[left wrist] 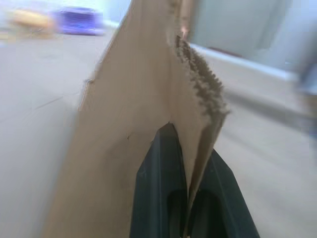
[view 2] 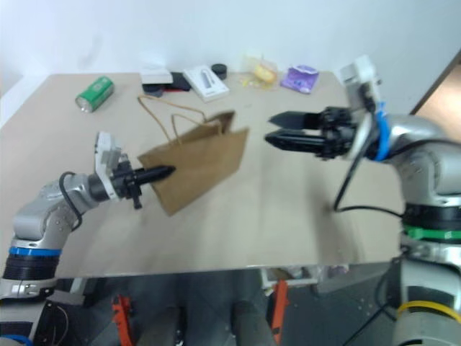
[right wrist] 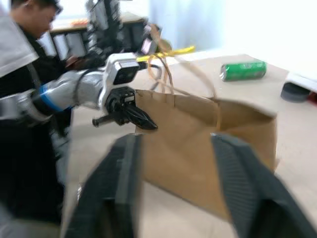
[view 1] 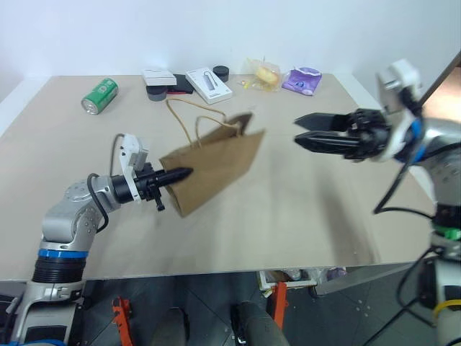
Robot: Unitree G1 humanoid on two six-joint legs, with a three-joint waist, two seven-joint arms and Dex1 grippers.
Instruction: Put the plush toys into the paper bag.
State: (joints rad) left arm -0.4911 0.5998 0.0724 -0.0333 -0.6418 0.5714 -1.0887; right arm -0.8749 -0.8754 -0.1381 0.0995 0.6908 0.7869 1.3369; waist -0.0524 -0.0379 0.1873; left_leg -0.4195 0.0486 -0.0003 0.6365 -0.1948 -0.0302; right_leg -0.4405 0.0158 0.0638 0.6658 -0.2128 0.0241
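The paper bag [view 1: 216, 167] hangs mid-counter [view 1: 302, 223], its rim pinched by the left gripper [view 1: 181, 174] at nine o'clock, presumably to steady it. At three o'clock, the right gripper [view 1: 306, 132] has its fingers spread, empty, apparently just let go.

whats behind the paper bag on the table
Behind the paper bag, along the table's far edge, lie a green can, a white box, dark items, a yellow wrapped item and a purple packet. The bag's inside is hidden.
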